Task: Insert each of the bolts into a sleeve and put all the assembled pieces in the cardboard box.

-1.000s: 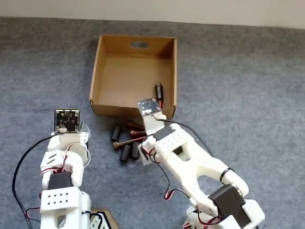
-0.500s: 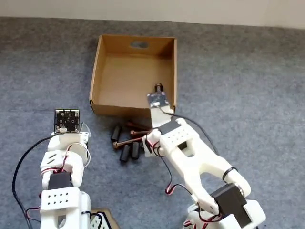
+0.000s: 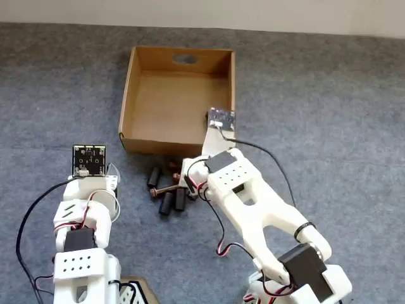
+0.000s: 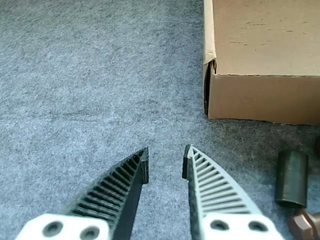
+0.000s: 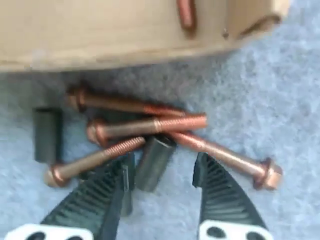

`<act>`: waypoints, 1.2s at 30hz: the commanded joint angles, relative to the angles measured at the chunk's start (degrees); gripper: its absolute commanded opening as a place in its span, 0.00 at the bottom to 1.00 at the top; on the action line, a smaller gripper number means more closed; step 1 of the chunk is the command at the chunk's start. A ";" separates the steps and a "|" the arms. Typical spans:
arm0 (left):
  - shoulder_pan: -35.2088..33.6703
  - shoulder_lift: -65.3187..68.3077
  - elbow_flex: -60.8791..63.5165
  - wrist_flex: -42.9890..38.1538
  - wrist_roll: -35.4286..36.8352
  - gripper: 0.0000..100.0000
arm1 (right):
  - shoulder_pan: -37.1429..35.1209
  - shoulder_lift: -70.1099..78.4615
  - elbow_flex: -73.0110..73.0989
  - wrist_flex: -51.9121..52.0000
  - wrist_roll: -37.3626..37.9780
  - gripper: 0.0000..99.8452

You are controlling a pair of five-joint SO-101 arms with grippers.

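Several copper bolts (image 5: 145, 126) and black sleeves (image 5: 155, 162) lie loose on the grey carpet just in front of the cardboard box (image 3: 130, 95). My right gripper (image 5: 164, 167) hangs open over this pile, one black sleeve lying between its fingers. In the high view the right arm (image 3: 234, 183) covers the pile's right side, and sleeves (image 3: 166, 202) and a bolt (image 3: 166, 188) show beside it. Over the box wall (image 5: 100, 35) a copper bolt (image 5: 185, 12) lies inside the box. My left gripper (image 4: 166, 160) is open above bare carpet, left of the box corner (image 4: 260, 95), holding nothing.
Beside the left gripper lie a black sleeve (image 4: 292, 177) and a bolt head (image 4: 302, 225). The left arm (image 3: 82, 215) stands at the table's near left. Open carpet stretches to the left and right of the box.
The right arm's wrist has swung rightward and toward the box's front right corner. The left arm and the pile have not moved.
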 commanded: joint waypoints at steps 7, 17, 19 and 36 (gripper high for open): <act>-0.04 -0.31 -1.80 0.00 -0.26 0.14 | -0.48 -0.13 3.74 -8.92 -0.70 0.19; -0.22 -0.31 -1.80 0.00 -0.26 0.14 | -0.48 -0.13 7.78 -9.01 -0.35 0.19; -0.22 -0.31 -1.80 0.00 -0.26 0.14 | -0.48 -0.04 8.13 -9.01 -0.35 0.19; -0.31 -0.31 -1.80 -0.09 -0.26 0.14 | -0.48 9.89 3.56 -1.89 -0.26 0.19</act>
